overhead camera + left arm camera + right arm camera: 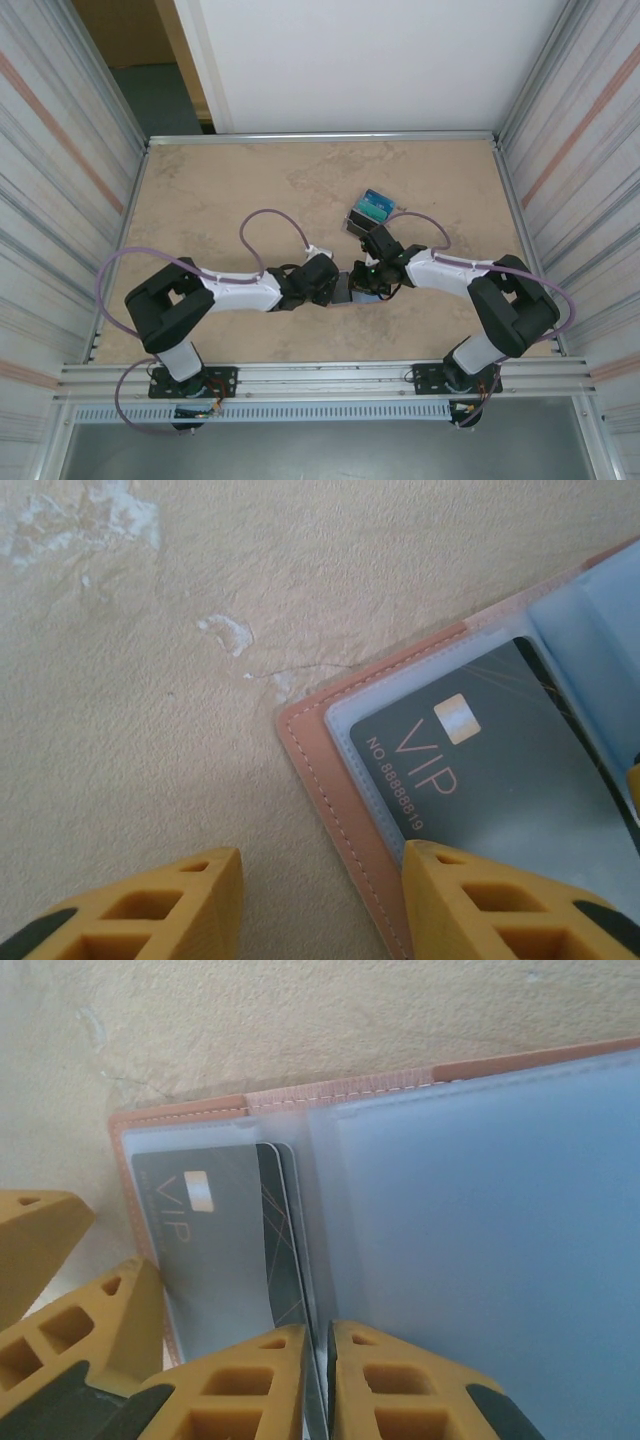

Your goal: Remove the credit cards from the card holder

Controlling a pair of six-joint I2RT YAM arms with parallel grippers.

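The card holder [340,800] lies open and flat on the table between both arms [347,292], salmon-pink at the rim [330,1090] and pale blue inside. A dark grey credit card [480,780] marked VIP sits in its clear sleeve, its right edge [280,1230] sticking out of the sleeve. My right gripper [318,1350] is shut on that protruding edge. My left gripper [320,900] is open and straddles the holder's pink edge, with one finger [480,900] resting on the sleeve's corner and the other [180,900] over bare table. Its fingers [100,1310] also show in the right wrist view.
A clear plastic box with a teal top [370,212] stands just behind the right gripper. Metal-framed walls [135,200] close the table on both sides. Purple cables [270,225] loop over both arms.
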